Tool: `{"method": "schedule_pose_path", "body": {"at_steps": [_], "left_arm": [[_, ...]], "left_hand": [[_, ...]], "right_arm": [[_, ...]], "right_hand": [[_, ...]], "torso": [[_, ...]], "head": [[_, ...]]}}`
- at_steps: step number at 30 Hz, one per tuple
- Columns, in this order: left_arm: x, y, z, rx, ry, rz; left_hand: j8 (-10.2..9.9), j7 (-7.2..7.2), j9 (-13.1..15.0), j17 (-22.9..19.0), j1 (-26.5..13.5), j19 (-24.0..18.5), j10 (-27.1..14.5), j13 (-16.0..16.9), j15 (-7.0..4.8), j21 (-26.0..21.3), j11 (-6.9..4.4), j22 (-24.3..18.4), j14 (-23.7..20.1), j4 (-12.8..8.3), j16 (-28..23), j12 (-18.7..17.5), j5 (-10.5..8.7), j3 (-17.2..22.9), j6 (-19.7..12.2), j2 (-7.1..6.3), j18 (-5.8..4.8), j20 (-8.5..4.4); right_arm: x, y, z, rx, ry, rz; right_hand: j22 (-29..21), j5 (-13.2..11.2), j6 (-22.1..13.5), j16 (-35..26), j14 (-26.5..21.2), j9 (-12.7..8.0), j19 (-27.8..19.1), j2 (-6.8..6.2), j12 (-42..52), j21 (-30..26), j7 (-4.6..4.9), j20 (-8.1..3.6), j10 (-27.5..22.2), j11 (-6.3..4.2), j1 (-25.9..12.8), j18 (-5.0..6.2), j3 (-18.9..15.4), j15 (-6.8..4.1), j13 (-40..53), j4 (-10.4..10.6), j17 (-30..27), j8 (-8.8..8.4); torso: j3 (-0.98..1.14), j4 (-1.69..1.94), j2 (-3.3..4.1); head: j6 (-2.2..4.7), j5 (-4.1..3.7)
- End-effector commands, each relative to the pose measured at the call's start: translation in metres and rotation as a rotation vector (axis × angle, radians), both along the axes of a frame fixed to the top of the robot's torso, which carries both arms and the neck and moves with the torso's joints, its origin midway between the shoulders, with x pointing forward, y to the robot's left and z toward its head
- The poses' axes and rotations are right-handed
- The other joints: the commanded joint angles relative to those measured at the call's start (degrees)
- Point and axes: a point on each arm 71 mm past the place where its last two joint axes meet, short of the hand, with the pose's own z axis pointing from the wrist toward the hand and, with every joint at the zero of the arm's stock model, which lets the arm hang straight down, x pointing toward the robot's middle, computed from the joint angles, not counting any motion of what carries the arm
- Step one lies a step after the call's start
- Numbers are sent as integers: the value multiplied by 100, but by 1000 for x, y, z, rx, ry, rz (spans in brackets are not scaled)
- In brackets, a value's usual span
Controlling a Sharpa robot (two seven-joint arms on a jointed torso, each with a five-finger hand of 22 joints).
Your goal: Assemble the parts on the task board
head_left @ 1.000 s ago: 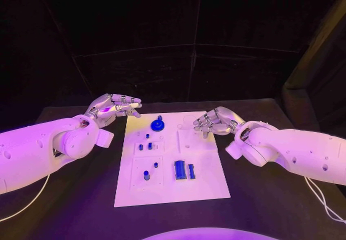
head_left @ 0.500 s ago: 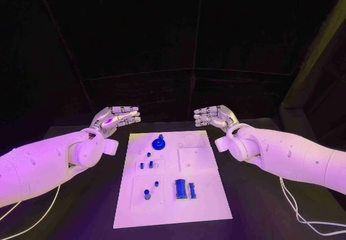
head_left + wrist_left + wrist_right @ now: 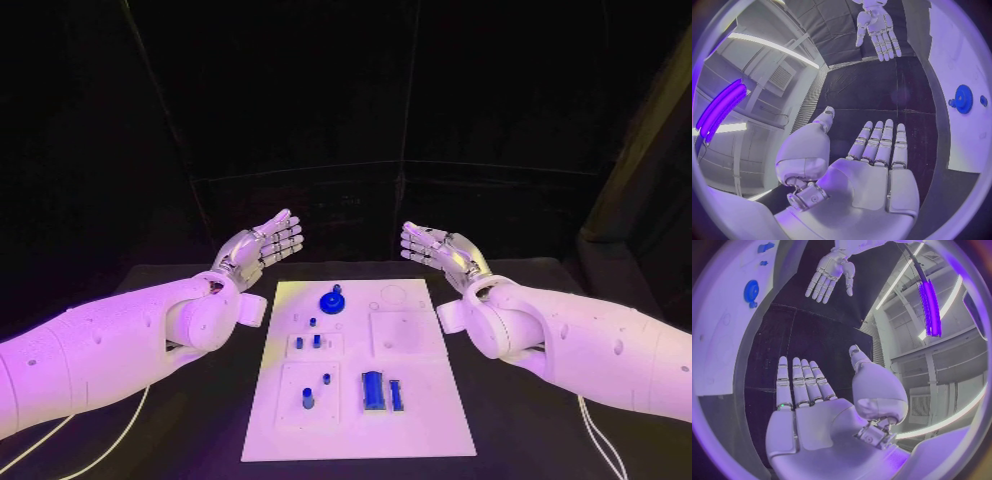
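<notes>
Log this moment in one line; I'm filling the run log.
left hand: open, raised | right hand: open, raised | board: parts untouched

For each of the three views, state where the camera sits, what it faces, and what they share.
Head view: on the robot's head, looking down at the task board; both arms reach in, left hand and right hand open.
Left wrist view: behind the left hand, facing across the table.
Right wrist view: behind the right hand, facing likewise.
Shared: all show the round blue part.
</notes>
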Motion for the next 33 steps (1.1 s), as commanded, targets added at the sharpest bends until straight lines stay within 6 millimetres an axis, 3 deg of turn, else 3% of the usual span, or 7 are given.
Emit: {"method": "schedule_pose_path", "body": {"at_steps": [1, 4, 5, 7, 8, 11, 33], "left_arm": [[-10, -5, -3, 68, -23, 128], [-23, -14, -5, 80, -20, 180], [-27, -17, -5, 83, -20, 194], [-33, -22, -6, 90, -19, 221], [-37, -24, -6, 93, -19, 233], [-45, -28, -5, 101, -18, 264], [-55, -34, -4, 112, -17, 303]], "left_hand": [[-72, -399, -31, -63, -1248, -681, -945, -30, -465, -48, -587, -318, -881, 38, -213, -67, -44, -339, -951, 25, -198, -277], [-72, -399, -31, -63, -1582, -862, -1198, -30, -465, -48, -587, -403, -1122, 38, -658, -67, -44, -429, -1208, 25, -261, -353], [-72, -399, -31, -63, -1672, -912, -1268, -30, -465, -48, -587, -427, -1184, 38, -658, -67, -44, -455, -1275, 25, -662, -372], [-72, -399, -31, -63, -1848, -1008, -1400, -30, -465, -48, -587, -470, -1309, 38, -658, -67, -44, -504, -1410, 25, -662, -414], [-72, -399, -31, -63, -1904, -1039, -1444, -30, -465, -48, -587, -486, -1349, 38, -658, -67, -44, -518, -1450, 25, -662, -427], [-72, -399, -31, -63, -2141, -1168, -1623, -30, -465, -48, -587, -546, -1516, 38, -658, -67, -44, -582, -1634, 25, -662, -874], [-72, -399, -31, -63, -3199, -1732, -2419, -30, -465, -48, -587, -996, -2250, 38, -658, -67, -44, -1062, -2437, 25, -662, -874]], "right_arm": [[-13, 0, 2, 50, 10, -159], [-26, 4, 3, 75, 30, -193], [-28, 5, 3, 79, 34, -200], [-33, 7, 3, 87, 42, -211], [-34, 8, 4, 89, 44, -215], [-36, 8, 4, 92, 48, -220], [-36, 8, 4, 92, 48, -220]], "right_hand": [[-328, -497, -976, -48, -1090, -32, -1013, 29, -65, -350, -567, -220, -1084, -283, -1304, -213, -208, -110, -36, 9, -357, -44], [-328, -497, -1243, -48, -1389, -32, -1290, 29, -65, -350, -567, -281, -1380, -283, -1661, -276, -259, -110, -36, 9, -357, -44], [-328, -497, -1308, -48, -1462, -32, -1361, 29, -65, -350, -567, -690, -1452, -283, -1749, -275, -667, -110, -36, 9, -357, -44], [-328, -497, -1448, -48, -1620, -32, -1505, 29, -65, -350, -567, -690, -1609, -283, -1937, -280, -667, -110, -36, 9, -357, -44], [-328, -497, -1486, -48, -1658, -32, -1540, 29, -65, -350, -567, -690, -1650, -283, -1985, -708, -667, -110, -36, 9, -357, -44], [-328, -497, -1674, -48, -1868, -32, -1734, 29, -65, -350, -567, -690, -1858, -283, -2235, -708, -667, -110, -36, 9, -357, -44], [-328, -497, -2489, -48, -2783, -32, -2579, 29, -65, -350, -567, -690, -2761, -283, -3325, -708, -667, -110, -36, 9, -357, -44]], "torso": [[38, 7, -142], [38, 7, -142], [38, 7, -142], [38, 7, -142], [38, 7, -142], [38, 7, -142], [38, 7, -142]], "head": [[30, 60], [30, 60], [30, 60], [30, 60], [30, 60], [30, 60], [30, 60]]}}
